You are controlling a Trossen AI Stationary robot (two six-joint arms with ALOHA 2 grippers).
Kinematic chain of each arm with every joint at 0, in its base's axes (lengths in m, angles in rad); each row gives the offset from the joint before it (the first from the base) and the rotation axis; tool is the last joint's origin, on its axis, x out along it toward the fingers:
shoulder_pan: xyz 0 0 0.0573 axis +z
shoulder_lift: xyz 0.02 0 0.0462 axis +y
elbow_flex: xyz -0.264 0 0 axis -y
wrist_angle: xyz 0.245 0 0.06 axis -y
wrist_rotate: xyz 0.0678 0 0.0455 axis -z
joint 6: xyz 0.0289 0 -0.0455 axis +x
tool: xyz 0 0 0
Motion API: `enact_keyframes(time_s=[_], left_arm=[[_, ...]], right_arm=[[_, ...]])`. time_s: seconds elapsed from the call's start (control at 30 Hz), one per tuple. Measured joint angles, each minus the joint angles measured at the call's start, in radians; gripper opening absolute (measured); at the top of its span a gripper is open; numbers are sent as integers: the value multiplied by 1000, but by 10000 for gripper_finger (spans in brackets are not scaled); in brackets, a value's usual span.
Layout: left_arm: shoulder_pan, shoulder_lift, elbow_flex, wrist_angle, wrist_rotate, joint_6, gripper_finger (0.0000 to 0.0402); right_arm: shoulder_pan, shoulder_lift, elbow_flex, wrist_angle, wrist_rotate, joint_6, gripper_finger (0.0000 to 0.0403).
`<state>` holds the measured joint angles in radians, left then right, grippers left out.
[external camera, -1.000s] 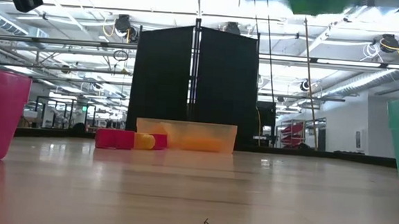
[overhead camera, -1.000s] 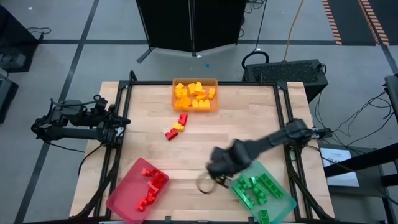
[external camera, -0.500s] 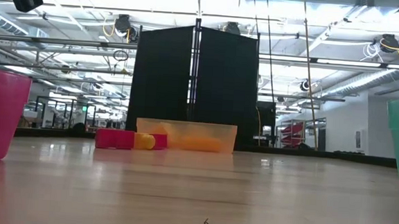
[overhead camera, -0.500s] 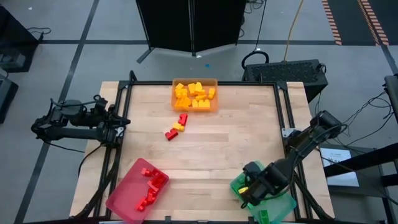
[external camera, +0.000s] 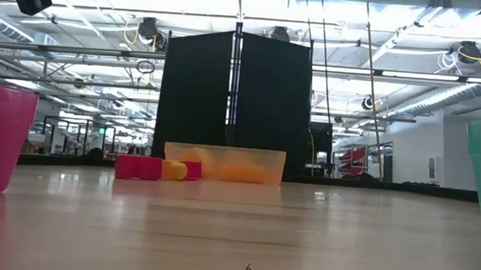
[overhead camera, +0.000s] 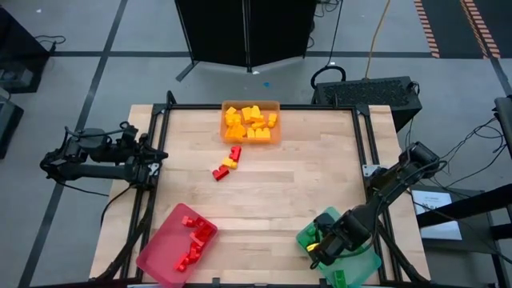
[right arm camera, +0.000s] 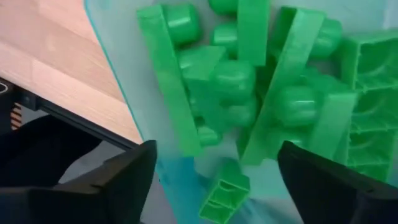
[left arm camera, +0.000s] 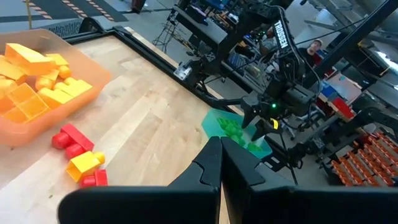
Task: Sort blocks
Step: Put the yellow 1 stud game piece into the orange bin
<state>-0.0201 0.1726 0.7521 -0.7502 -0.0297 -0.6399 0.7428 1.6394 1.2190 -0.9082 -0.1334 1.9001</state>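
A: While the right tool (overhead camera: 320, 244) hangs over the teal tray (overhead camera: 370, 268), fingers spread wide with nothing gripped, a small green block (right arm camera: 222, 191) is seen below them among glossy studded green blocks (right arm camera: 249, 87).

B: Noted. Leftover red and yellow blocks (overhead camera: 226, 162) lie far across the desk (overhead camera: 304, 176), just beside the orange tray (overhead camera: 251, 122). The closed left tool (left arm camera: 219, 171) is judged nearer.

An orange tray (overhead camera: 275, 134) is sitting at the top centre of the wooden table (overhead camera: 312, 176). A pink-red tray (overhead camera: 156, 252) is lying at the lower left and a teal-green tray (overhead camera: 370, 266) at the lower right. A black folding screen (overhead camera: 244, 32) is standing above the table.
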Motion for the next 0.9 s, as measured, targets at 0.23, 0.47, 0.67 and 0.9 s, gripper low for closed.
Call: enact_keyframes(time_s=[0.23, 0.47, 0.67, 0.9], left_arm=[[0, 0, 0, 0, -2, 0, 4], [0, 0, 0, 0, -6, 2, 4], [0, 0, 0, -1, -6, 2, 4], [0, 0, 0, -1, -6, 0, 4]], right_arm=[[-97, -13, 113, 17, 171, -50, 332], [-365, 15, 339, 74, 480, -607, 324], [-639, 163, 429, 277, 451, -1147, 324], [-803, 452, 604, 369, 335, -1442, 324]])
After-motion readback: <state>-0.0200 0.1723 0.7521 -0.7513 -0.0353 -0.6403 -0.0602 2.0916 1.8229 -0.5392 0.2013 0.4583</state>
